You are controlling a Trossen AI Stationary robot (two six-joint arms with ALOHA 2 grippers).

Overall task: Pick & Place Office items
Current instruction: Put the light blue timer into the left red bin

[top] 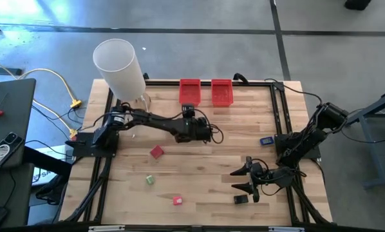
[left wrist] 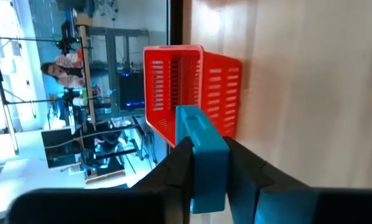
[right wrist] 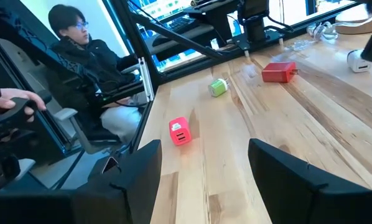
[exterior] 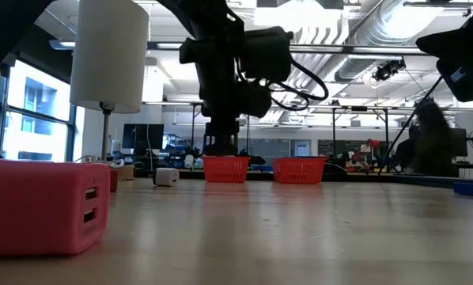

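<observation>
My left gripper [top: 188, 111] hangs over the table's middle, just short of the left red bin [top: 190, 91], and is shut on a teal block [left wrist: 201, 152]. In the left wrist view a red bin [left wrist: 192, 87] stands right ahead of the block. My right gripper [top: 239, 180] waits open near the front right, with nothing between its fingers [right wrist: 201, 174]. Loose office items lie flat on the wood: a red piece [top: 156, 152], a green one [top: 150, 180], a pink one [top: 177, 200], a blue one [top: 266, 140] and a black one [top: 241, 199]. My left gripper pinches the teal block by two opposite side faces [left wrist: 195, 174] between its two fingers [left wrist: 180, 168]. The block's free end [left wrist: 192, 118] sticks out past the fingertips toward the bin. The fingers slant down toward the table's far edge, and the block is lifted clear of the wood.
A second red bin [top: 221, 91] stands to the right of the first at the far edge. A tall white cylinder [top: 118, 67] stands at the far left corner, with a small white piece [exterior: 166, 176] near it. A person [right wrist: 80, 43] sits beyond the table's edge.
</observation>
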